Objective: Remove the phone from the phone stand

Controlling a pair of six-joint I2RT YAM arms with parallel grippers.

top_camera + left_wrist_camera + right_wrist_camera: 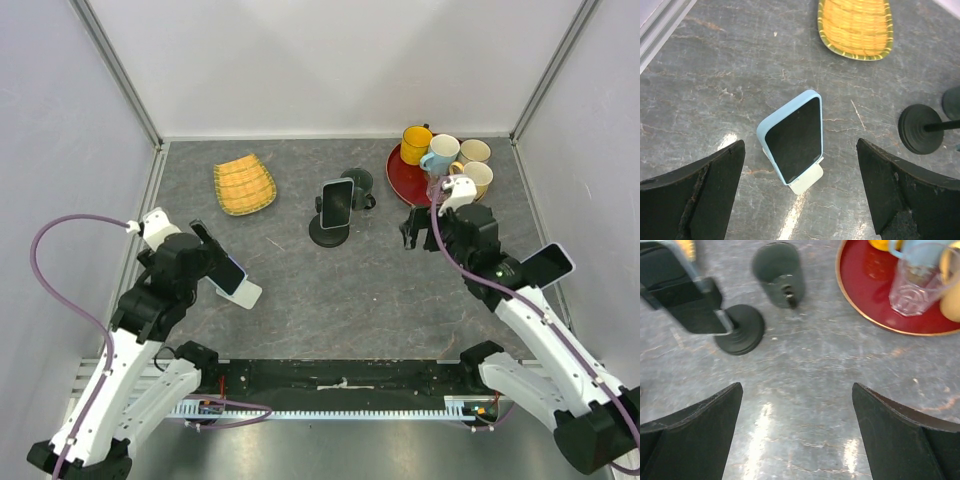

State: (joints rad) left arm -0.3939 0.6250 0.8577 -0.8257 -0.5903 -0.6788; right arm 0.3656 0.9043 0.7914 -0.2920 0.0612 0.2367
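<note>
A phone in a light blue case (pixel 792 137) leans in a small white stand (pixel 807 179) on the grey table, at the left in the top view (pixel 228 272). My left gripper (pixel 800 146) is open above and behind it, both fingers still short of it and not touching it; in the top view the gripper (pixel 212 250) is at the phone's upper end. A second phone (pixel 338 203) sits on a black stand (pixel 329 236) at the centre, and shows blurred in the right wrist view (pixel 680 290). My right gripper (pixel 796 386) (pixel 412 230) is open and empty over bare table, right of that stand.
A yellow woven dish (pixel 245 185) lies at the back left. A red tray (pixel 403 182) with several mugs and a glass (pixel 915 285) is at the back right. A dark cup (pixel 779 272) stands behind the black stand. A third phone (pixel 548 265) sits at the right edge.
</note>
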